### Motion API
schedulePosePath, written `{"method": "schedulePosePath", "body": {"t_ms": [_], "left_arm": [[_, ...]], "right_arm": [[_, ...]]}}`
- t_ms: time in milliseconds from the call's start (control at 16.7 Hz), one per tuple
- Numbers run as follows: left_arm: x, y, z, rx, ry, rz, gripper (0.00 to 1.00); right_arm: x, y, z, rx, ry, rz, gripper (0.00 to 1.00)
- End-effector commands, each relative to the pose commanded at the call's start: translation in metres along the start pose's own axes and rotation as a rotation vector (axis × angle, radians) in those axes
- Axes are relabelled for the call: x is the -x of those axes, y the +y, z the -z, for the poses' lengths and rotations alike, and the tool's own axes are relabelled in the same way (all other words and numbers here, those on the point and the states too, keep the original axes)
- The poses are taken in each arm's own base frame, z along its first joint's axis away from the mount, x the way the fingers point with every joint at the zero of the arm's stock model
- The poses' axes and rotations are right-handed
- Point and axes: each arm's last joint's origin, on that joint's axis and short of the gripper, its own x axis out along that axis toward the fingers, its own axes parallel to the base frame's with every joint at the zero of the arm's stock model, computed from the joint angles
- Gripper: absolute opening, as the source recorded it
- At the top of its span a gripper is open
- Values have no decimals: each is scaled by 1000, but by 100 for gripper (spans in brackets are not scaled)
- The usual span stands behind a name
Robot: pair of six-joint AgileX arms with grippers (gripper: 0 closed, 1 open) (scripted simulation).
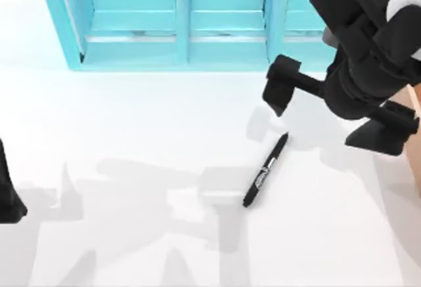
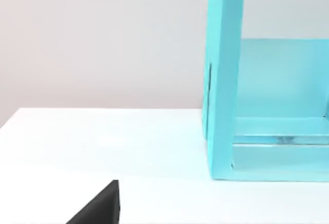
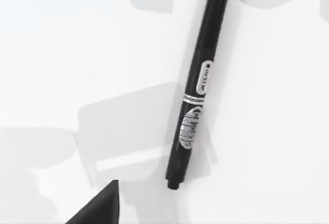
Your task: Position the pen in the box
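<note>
The right arm is matte black and blocky, with a white-grey rounded section near its upper end. Its right gripper has two thick, squared black fingers on a black crossbar. The left arm is a plain black wedge.

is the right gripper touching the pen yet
Apart. In the top view the right gripper, fingers spread wide, sits up and right of the pen, with bare white table between them. The pen lies flat, unheld.
</note>
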Motion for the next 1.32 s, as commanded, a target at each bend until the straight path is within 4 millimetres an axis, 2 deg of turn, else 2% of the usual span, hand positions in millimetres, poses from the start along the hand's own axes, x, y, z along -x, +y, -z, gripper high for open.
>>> {"method": "schedulePosePath", "body": {"t_ms": [240, 480, 1020, 1320], "left_arm": [[0, 0, 0, 0, 0, 0, 100], [0, 0, 0, 0, 0, 0, 100], [0, 0, 0, 0, 0, 0, 100], [0, 0, 0, 0, 0, 0, 100]], "right_arm": [[-47, 38, -18, -103, 123, 150, 100], [-81, 56, -33, -178, 175, 233, 100], [-93, 57, -34, -192, 184, 248, 100], [-144, 47, -26, -194, 183, 246, 100]]}}
